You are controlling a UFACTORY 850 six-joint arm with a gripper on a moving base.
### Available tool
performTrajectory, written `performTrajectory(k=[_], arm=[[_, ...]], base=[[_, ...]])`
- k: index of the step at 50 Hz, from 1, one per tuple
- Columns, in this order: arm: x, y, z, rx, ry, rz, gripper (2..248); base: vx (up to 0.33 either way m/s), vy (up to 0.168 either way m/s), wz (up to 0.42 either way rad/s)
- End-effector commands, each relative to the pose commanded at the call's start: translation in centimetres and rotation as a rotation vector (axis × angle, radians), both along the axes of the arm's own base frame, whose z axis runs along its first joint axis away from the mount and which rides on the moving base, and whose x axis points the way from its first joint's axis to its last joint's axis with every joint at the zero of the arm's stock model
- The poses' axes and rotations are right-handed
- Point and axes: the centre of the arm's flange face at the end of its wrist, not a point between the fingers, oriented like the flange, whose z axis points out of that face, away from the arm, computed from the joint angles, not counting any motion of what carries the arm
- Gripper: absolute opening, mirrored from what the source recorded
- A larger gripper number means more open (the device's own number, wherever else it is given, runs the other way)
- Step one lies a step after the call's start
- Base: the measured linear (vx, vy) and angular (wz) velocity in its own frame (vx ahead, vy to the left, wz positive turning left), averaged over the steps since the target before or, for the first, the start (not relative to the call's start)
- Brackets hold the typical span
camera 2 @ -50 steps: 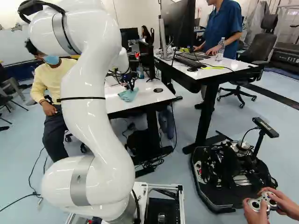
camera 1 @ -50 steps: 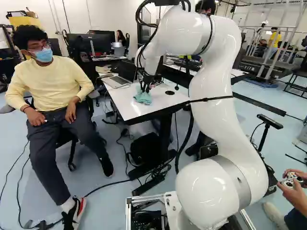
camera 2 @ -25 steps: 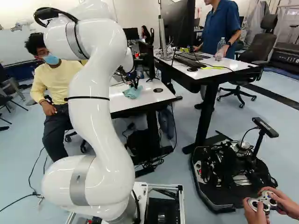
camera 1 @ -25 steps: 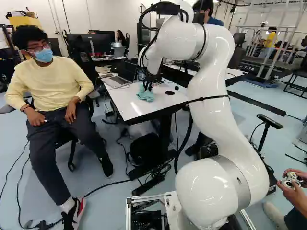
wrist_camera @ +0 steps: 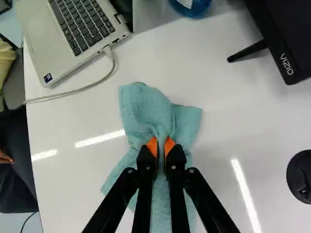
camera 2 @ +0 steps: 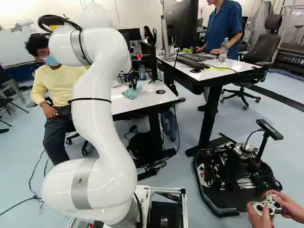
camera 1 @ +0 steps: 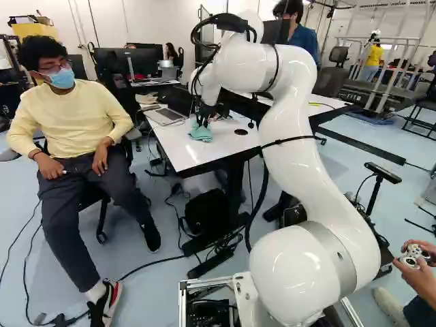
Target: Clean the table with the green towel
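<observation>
With twelve straight ahead of the pincer (wrist_camera: 161, 145), I have it closed on a bunched fold of the green towel (wrist_camera: 146, 109), lying on the worktop (wrist_camera: 228, 124); I judge the wipe in progress; a shallow pinch could let the cloth slip under drag, and too much downward push could scrape the tips on the surface; the loose cable (wrist_camera: 92, 86) at ten could snag the cloth and tug the laptop (wrist_camera: 80, 29) at eleven; the round black fitting (wrist_camera: 298, 177) at three might catch the hem; the screen's foot (wrist_camera: 248, 51), between one and two, limits a long stroke, and the blue container (wrist_camera: 192, 6) near twelve could be knocked; at nine the worktop ends, so I'd stop short there; my best room looks to be between two and three, short of the fitting.
</observation>
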Motion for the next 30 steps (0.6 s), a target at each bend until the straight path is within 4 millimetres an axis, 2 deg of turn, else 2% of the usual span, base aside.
performTrajectory(k=[13, 30], arm=[[-0.4, 2.1, 0.0, 0.0, 0.0, 0.028, 39], [-0.5, 2.4, 0.0, 0.0, 0.001, 0.033, 39]], base=[[0.0, 0.0, 0.0], [0.0, 0.0, 0.0]])
